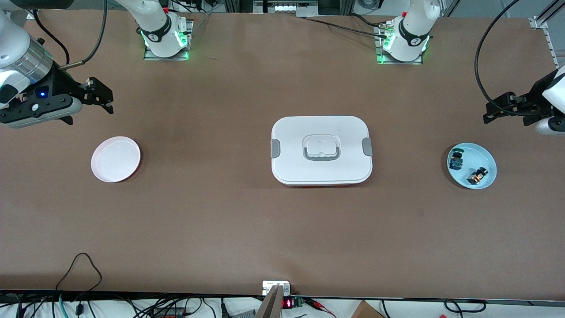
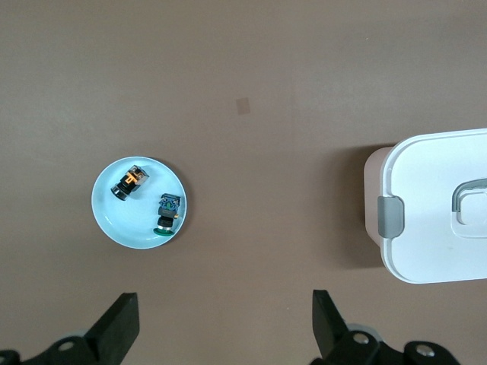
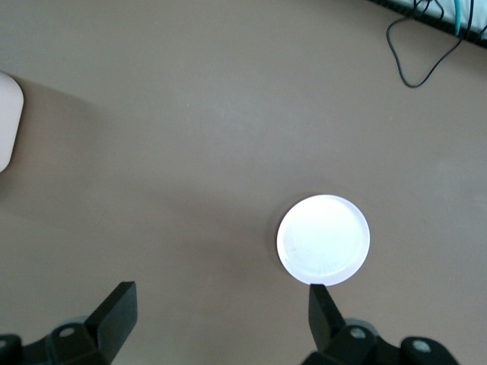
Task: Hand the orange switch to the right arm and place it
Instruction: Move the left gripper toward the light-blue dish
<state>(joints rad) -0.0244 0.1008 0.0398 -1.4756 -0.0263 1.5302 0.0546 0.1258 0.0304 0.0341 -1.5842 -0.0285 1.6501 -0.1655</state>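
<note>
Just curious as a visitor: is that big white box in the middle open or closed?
Closed: the white box has its lid flat on top, and both grey side clips sit against it.

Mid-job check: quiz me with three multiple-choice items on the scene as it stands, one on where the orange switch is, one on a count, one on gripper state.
1. Where is the orange switch?
A. On the white plate
B. On the light blue plate
C. On the white container's lid

2. How many small parts lie on the light blue plate?
A. One
B. Two
C. Three

3. How does the left gripper stand?
A. Open, holding nothing
B. Shut on the switch
C. Shut on the plate's rim

Key:
1 B: the switch lies on the light blue plate toward the left arm's end of the table, while the white plate is bare.
2 B: only the switch and a blue-and-green part sit there.
3 A: the left wrist view shows its fingers apart over bare table; the right gripper is likewise open, above the table beside the white plate.
</note>
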